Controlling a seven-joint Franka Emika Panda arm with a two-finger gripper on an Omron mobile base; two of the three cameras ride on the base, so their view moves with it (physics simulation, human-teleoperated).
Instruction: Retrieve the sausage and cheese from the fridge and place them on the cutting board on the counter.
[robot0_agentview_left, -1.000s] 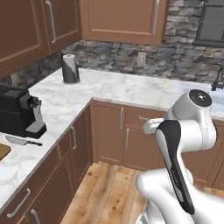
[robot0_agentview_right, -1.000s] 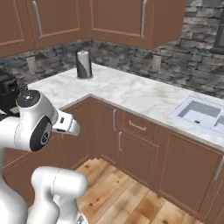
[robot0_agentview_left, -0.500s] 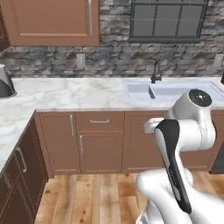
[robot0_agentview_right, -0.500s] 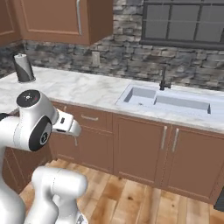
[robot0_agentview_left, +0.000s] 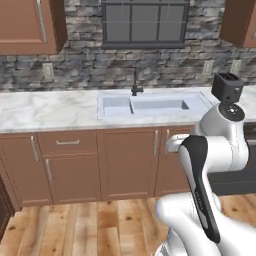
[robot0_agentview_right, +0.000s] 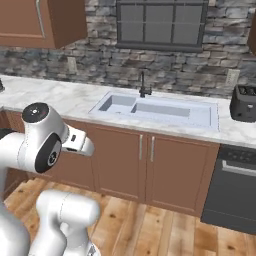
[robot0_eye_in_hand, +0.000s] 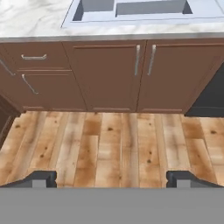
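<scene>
The white marble counter (robot0_agentview_left: 50, 107) (robot0_agentview_right: 60, 95) runs across both base views on brown cabinets, and its front edge lies along the top of the hand view (robot0_eye_in_hand: 35, 17). My gripper (robot0_eye_in_hand: 111, 178) hangs over the wooden floor in front of the cabinets. It is open, with the dark fingertips (robot0_eye_in_hand: 41, 177) far apart and nothing between them. The sausage, the cheese, the fridge and the cutting board are out of view.
A steel sink (robot0_agentview_left: 150, 105) (robot0_agentview_right: 160, 111) with a dark tap is set into the counter under a window. A black toaster (robot0_agentview_left: 227, 87) (robot0_agentview_right: 244, 103) stands to its right. A dark dishwasher (robot0_agentview_right: 235, 190) sits below it. Plank floor (robot0_eye_in_hand: 109, 144) lies ahead of the cabinet doors.
The whole picture has swung right as the base turned: the corner counter with coffee machine and paper roll has left the view, and the sink now faces me. The gripper stays open.
</scene>
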